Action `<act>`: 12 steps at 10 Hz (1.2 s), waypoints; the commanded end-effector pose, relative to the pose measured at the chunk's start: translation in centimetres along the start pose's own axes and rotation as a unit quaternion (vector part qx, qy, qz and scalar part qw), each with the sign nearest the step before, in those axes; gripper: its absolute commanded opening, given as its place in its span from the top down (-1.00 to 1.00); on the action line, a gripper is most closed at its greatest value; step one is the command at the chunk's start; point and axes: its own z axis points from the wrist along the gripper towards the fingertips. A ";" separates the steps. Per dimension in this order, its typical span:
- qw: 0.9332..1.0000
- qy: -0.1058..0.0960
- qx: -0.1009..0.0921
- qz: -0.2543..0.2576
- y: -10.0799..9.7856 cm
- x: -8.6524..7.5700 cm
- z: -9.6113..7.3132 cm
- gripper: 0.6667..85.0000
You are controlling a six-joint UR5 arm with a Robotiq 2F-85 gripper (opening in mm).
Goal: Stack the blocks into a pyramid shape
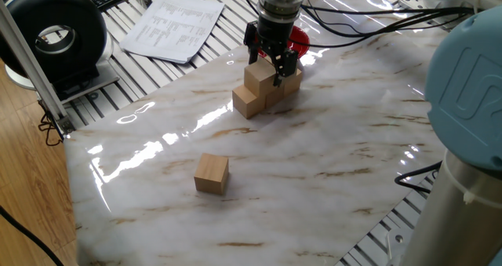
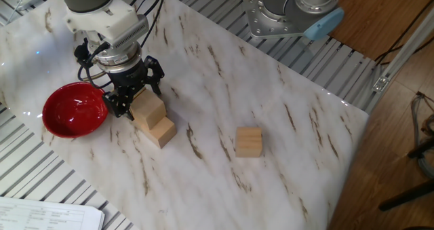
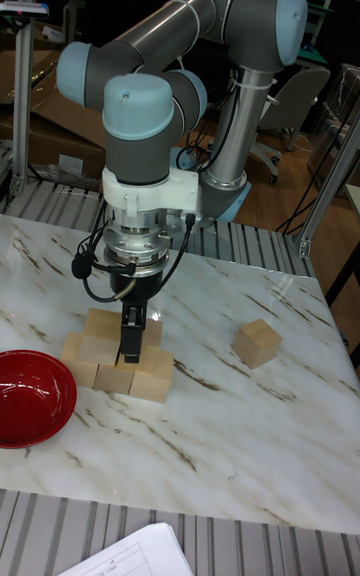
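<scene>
My end effector (image 2: 133, 98) straddles an upper block (image 2: 150, 109) of the stack (image 3: 115, 356); I cannot tell if it grips. One loose block (image 2: 249, 141) sits at 3 o'clock on the surface (image 2: 285, 169), well apart.

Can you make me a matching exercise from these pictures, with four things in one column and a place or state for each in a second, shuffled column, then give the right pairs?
Things:
1. red bowl
2. lone block
3. gripper
4. sheet of paper

Places or states:
A. lying off the marble table top, on the slatted metal frame
B. alone on the marble, well apart from the stack
C. on the marble just beside the stack of blocks
D. down over the stack's upper block, fingers on either side of it

Pairs: 1-C, 2-B, 3-D, 4-A
</scene>
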 end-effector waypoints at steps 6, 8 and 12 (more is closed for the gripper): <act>1.000 -0.002 0.018 0.020 -1.0 0.0 -0.1 -0.36; 1.000 -0.002 0.021 0.019 -1.1 0.0 -0.1 -0.35; 1.000 -0.003 0.013 0.024 -0.5 0.0 -0.2 -0.36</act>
